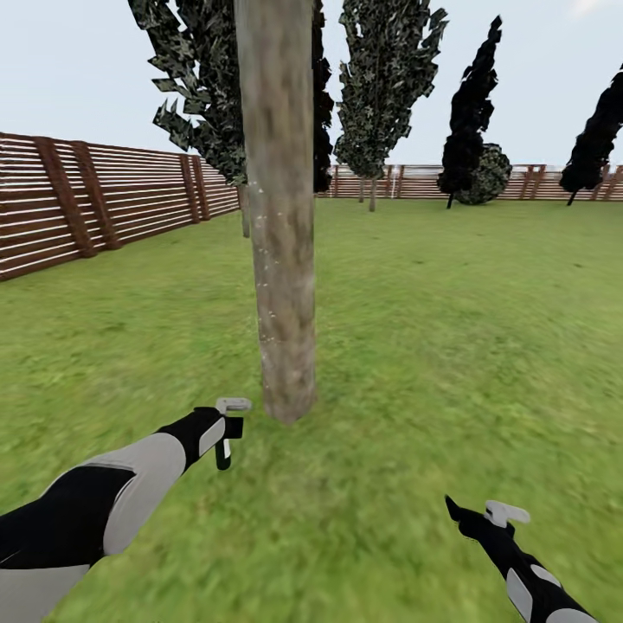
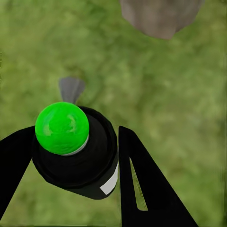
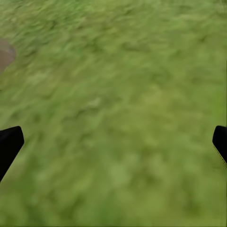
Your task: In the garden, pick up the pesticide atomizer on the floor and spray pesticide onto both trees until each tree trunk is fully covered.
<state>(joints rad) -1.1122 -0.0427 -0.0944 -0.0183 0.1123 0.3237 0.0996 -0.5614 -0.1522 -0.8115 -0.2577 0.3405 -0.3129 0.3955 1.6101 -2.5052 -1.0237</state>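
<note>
A tall grey-brown mottled tree trunk (image 1: 281, 260) rises from the grass right ahead; its base also appears in the left wrist view (image 2: 161, 16) and at the edge of the right wrist view (image 3: 4, 54). My left gripper (image 1: 225, 439) hangs low, just left of the trunk's foot. It is shut on the pesticide atomizer (image 2: 75, 156), a small black body with a bright green ball on top and a grey nozzle (image 2: 71, 89) pointing forward. My right gripper (image 1: 457, 510) is open over bare grass (image 3: 113, 142), well right of the trunk and empty.
A brown slatted fence (image 1: 104, 203) runs along the left and the far side of the lawn. Dark narrow cypress-like trees (image 1: 385, 86) stand behind the trunk and at the back right (image 1: 472, 121). Open grass (image 1: 484, 329) stretches to the right.
</note>
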